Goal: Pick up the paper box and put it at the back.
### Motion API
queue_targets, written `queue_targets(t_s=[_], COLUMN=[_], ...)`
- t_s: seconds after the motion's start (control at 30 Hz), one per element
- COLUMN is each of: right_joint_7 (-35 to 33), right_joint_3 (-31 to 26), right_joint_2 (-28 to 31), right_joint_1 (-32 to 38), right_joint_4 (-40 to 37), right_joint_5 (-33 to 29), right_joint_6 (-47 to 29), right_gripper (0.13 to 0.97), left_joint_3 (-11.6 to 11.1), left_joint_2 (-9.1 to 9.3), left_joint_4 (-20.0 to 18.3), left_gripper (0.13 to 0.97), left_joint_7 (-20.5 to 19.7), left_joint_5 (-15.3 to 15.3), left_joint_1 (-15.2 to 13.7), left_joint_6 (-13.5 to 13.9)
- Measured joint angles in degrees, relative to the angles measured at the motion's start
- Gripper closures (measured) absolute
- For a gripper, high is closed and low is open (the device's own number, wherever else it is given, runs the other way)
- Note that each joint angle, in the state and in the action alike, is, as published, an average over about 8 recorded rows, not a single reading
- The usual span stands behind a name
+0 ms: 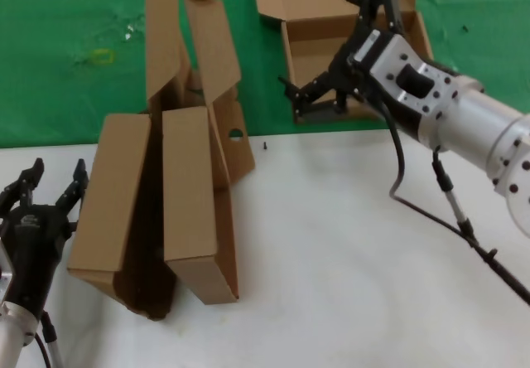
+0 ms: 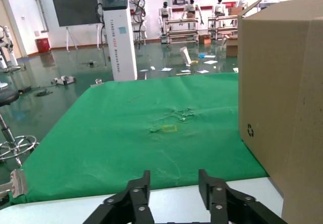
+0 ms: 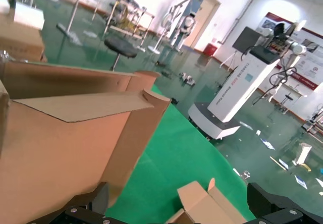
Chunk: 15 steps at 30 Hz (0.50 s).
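Over on the far left, the left gripper sits low above the white worktop, its two black fingers spread moderately apart with nothing between them. It is just beside the near-left corner of a group of cardboard boxes but not touching them. From its own wrist camera the fingertips stand apart over the worktop edge, with a tall cardboard wall close by bearing a small recycling mark.

Next along stand those other brown boxes, two long ones side by side on the worktop, leaning together, their flaps reaching up over the green cloth. One side wall shows a small round hole. A small yellowish mark lies on the cloth well to the left of the flaps.

Further right, the paper box rests on the green cloth at the back, its lid open and folded away, the tray open upward. The right gripper is high above it, reaching in from the right on a thick silver arm. Its fingers are spread wide: one dark finger is above the far part of the box, the other above the box's near wall at the edge of the cloth. Neither finger is touching the cardboard. In the right wrist view the two long boxes' wall and flaps fill the left side, with one fingertip far apart from the other.

A black cable trails from the arm down across the worktop.
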Motion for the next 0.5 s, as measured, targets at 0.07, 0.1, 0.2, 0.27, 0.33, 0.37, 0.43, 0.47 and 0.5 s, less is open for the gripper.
queue_targets(t_s=[0.07,0.1,0.2,0.27,0.33,0.37,0.43,0.47,0.5], right_joint_7=[-0.9,-1.4,-2.8,-3.7,-4.6,-5.1,-6.0,-6.5,-6.9], right_joint_3=[0.2,0.3,0.7,0.9,1.1,1.2,1.5,1.6,1.7], right_joint_2=[0.1,0.2,0.4,0.5,0.6,0.7,0.8,0.9,1.0], right_joint_1=[-1.2,-1.8,-3.6,-4.7,-5.9,-6.5,-7.7,-8.3,-8.9], right_joint_4=[-0.3,-0.4,-0.8,-1.0,-1.2,-1.4,-1.6,-1.8,-1.9], right_joint_5=[2.1,3.1,6.2,8.3,10.4,11.4,13.5,14.6,15.6], right_joint_6=[1.6,2.4,4.9,6.5,8.1,8.9,10.5,11.4,12.2], right_gripper=[0.131,0.129,0.129,0.129,0.129,0.129,0.129,0.129,0.129], left_joint_3=[0.0,0.0,0.0,0.0,0.0,0.0,0.0,0.0,0.0], left_joint_2=[0.00,0.00,0.00,0.00,0.00,0.00,0.00,0.00,0.00], left_joint_4=[0.0,0.0,0.0,0.0,0.0,0.0,0.0,0.0,0.0], left_gripper=[0.808,0.787,0.723,0.681,0.659,0.631,0.575,0.547,0.518], left_joint_7=[0.0,0.0,0.0,0.0,0.0,0.0,0.0,0.0,0.0], left_joint_5=[0.0,0.0,0.0,0.0,0.0,0.0,0.0,0.0,0.0], left_joint_1=[0.0,0.0,0.0,0.0,0.0,0.0,0.0,0.0,0.0], left_joint_6=[0.0,0.0,0.0,0.0,0.0,0.0,0.0,0.0,0.0])
